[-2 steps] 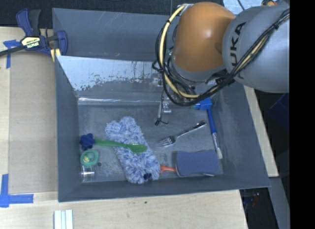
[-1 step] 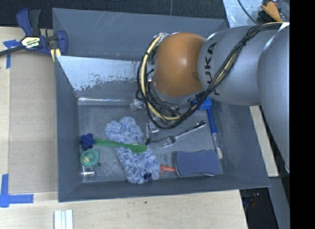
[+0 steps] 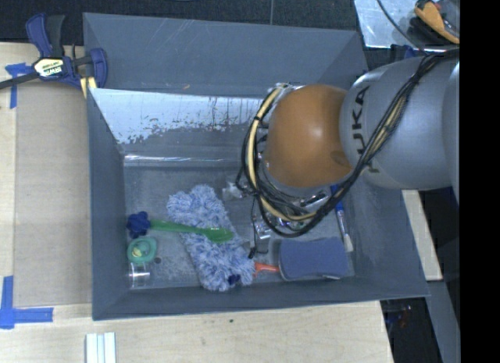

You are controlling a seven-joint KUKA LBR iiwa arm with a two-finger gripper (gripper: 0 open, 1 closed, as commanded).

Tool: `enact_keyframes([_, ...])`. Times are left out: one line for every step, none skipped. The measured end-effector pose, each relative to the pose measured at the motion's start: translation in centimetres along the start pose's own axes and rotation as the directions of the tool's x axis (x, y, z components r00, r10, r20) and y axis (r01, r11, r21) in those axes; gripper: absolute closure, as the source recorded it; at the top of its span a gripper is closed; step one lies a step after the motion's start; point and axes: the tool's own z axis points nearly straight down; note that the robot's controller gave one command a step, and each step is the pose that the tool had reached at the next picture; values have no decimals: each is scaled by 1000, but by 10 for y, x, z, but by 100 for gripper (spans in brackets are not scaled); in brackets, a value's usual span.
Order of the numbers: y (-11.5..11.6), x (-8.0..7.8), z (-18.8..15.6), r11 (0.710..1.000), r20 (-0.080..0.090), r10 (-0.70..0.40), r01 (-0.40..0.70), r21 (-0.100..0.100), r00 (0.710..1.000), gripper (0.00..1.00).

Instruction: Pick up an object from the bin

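Nearest the front wall of the bin [image 3: 105, 221], the fluffy blue-and-white mop head [image 3: 209, 238] spreads across the middle of the floor, and everything else is placed from it here. To its front left stands a small clear cup [image 3: 141, 254] with a teal lid, close beside its edge. At its front right corner a small orange piece [image 3: 266, 269] lies touching its fringe. Just right of that sits a flat blue pad [image 3: 313, 261].

A green stick [image 3: 190, 230] lies across the mop head's upper half and runs out to the left, ending near a dark blue knob [image 3: 138, 222] just left of the mop head.

The gripper [image 3: 261, 238] hangs low at the mop head's right edge, between it and the pad, with the orange piece just in front of it. The robot's wrist and cables hide it from above, so I cannot tell whether it is open or closed, or which of these things it is on.

Further right of the mop head, behind the pad, a pen [image 3: 342, 227] lies on the floor. Behind the mop head's right end sits a small white scrap [image 3: 233, 191]. Above and behind that is the arm's round orange cover [image 3: 305, 137].
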Motion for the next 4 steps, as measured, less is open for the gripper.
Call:
enact_keyframes([-29, 5, 54, 983, 1, -185, 185, -2, 983, 0])
enact_keyframes([48, 26, 60, 981, 10, -195, 195, -2, 981, 0])
enact_keyframes([-16, -8, -8, 985, 15, -175, 174, 10, 985, 0])
enact_keyframes([33, 18, 20, 980, -2, -197, 197, -6, 980, 0])
